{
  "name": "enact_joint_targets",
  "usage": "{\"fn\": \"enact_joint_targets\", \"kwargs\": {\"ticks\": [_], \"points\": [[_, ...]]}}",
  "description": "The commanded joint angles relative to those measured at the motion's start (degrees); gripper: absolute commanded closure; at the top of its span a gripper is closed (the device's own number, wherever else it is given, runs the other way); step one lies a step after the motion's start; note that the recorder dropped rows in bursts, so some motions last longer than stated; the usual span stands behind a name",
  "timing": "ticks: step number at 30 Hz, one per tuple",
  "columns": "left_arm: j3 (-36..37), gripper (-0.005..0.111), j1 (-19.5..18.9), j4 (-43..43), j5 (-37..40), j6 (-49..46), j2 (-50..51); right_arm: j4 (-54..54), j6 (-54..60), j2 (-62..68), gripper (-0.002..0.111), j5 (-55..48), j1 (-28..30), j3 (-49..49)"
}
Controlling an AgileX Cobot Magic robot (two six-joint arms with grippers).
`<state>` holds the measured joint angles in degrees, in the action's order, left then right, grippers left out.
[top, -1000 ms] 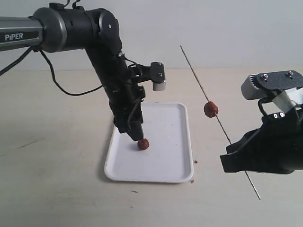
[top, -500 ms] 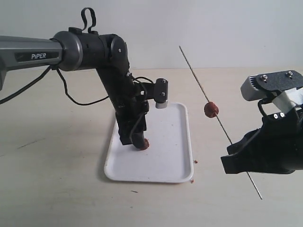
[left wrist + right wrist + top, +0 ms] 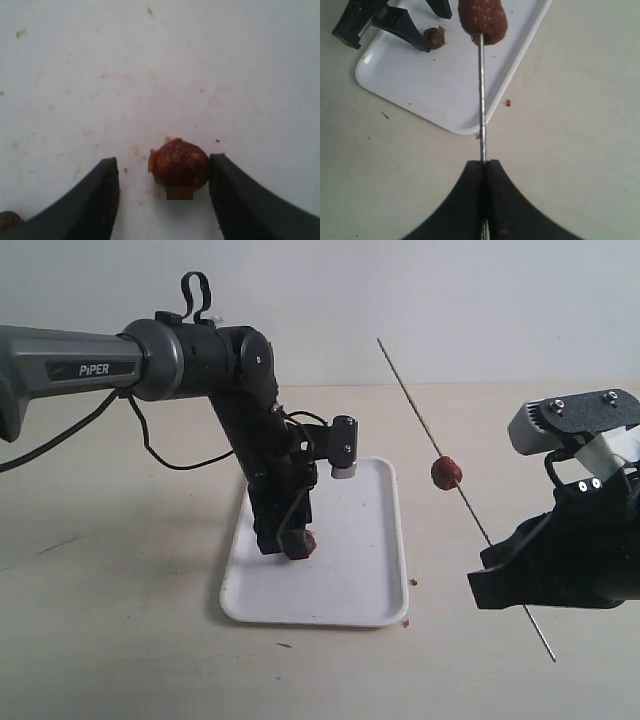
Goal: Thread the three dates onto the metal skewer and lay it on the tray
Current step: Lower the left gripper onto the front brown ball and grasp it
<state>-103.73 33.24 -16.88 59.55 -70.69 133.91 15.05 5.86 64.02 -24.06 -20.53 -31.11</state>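
date (image 3: 178,169) on tray (image 3: 150,60) between spread fingers (image 3: 97,200) of left gripper (image 3: 164,158), nearer one

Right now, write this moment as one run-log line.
left hand: open around loose date on tray | right hand: shut on skewer | skewer: carries threaded date

Bare tray (image 3: 365,570) surrounds the date (image 3: 179,162) flanked by the left end effector (image 3: 162,162); the slanting skewer (image 3: 412,405) bars the air alongside.
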Motion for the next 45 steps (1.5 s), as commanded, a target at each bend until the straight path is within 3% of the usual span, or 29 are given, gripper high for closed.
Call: {"fn": "enact_joint_targets", "kwargs": {"ticks": [1,16,37,45], "points": [[-0.29,0.053,0.13,0.33,0.56,-0.08,0.26,-0.60,0.09,-0.40,0.108,0.43,0.31,0.01],[-0.29,0.053,0.01,2.50,0.79,-0.19,-1.59,-1.91,0.08,-0.40,0.108,0.46,0.31,0.01],[-0.03,0.053,0.01,-1.73,5.19,1.98,-1.29,-2.54,0.08,-0.14,0.108,0.61,0.31,0.01],[2.41,0.053,0.01,-1.30,-0.34,1.98,-1.29,-2.54,0.08,-0.14,0.108,0.61,0.31,0.01]]}}
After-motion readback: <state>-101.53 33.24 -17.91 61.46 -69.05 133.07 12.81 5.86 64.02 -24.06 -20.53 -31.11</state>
